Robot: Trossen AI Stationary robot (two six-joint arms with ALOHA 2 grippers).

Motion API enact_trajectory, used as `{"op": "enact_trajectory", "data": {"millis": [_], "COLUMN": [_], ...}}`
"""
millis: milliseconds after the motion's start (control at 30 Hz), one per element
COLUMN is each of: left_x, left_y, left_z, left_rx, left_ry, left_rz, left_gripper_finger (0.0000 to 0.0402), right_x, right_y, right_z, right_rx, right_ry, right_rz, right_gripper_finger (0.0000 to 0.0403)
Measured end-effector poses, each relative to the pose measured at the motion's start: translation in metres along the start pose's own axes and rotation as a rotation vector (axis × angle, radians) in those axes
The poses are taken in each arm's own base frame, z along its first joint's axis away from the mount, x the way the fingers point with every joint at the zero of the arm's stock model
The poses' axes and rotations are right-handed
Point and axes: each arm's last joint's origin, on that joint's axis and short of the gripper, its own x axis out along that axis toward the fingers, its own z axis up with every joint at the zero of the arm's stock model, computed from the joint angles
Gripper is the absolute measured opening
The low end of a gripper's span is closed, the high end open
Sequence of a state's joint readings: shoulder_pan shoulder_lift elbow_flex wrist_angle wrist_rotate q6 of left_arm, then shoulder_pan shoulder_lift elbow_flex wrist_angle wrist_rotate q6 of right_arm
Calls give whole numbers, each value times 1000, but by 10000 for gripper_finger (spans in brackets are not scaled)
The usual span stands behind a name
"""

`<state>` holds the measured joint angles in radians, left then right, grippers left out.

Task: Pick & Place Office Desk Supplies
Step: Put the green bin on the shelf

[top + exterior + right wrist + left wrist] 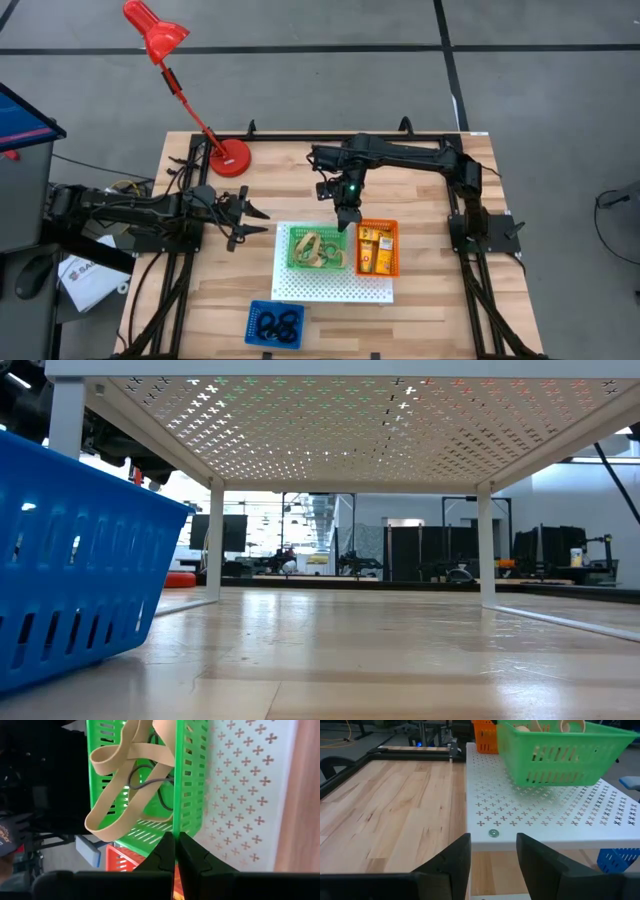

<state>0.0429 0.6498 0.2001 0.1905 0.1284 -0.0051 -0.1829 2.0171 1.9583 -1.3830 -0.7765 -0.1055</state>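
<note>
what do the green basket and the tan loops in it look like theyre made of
Green slotted basket: looks like moulded plastic, glossy, with thin even ribs. Wide tan loops: likely rubber bands, matte flat strips that bend and drape limply over each other.

Even bright overhead light throughout, soft shadows, and a blurred near blue basket (70,560) at table level.

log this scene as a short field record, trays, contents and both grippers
green tray: on the white perforated board, holds tan rubber bands
orange tray: on the board beside the green tray, holds yellow-orange blocks
blue tray: on the wooden table in front of the board, holds black loops
right gripper: shut, on the green tray's back rim near its right corner
left gripper: open, empty, left of the board
red lamp: base at the table's far left
</note>
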Motion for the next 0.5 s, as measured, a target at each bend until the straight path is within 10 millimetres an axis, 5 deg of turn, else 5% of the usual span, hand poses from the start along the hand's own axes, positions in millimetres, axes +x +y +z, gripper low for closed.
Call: {"op": "enact_trajectory", "data": {"millis": [233, 500], "left_x": [0, 0], "left_y": [0, 0], "left_z": [0, 0], "left_rx": [0, 0], "left_ry": [0, 0], "left_rz": [0, 0], "left_gripper_finger": [149, 149], "right_x": [0, 1], "right_y": [0, 2], "right_z": [0, -1], "right_rx": [9, 2], "right_ry": [-1, 8], "right_rz": [1, 9], "right_gripper_finger": [17, 84]}}
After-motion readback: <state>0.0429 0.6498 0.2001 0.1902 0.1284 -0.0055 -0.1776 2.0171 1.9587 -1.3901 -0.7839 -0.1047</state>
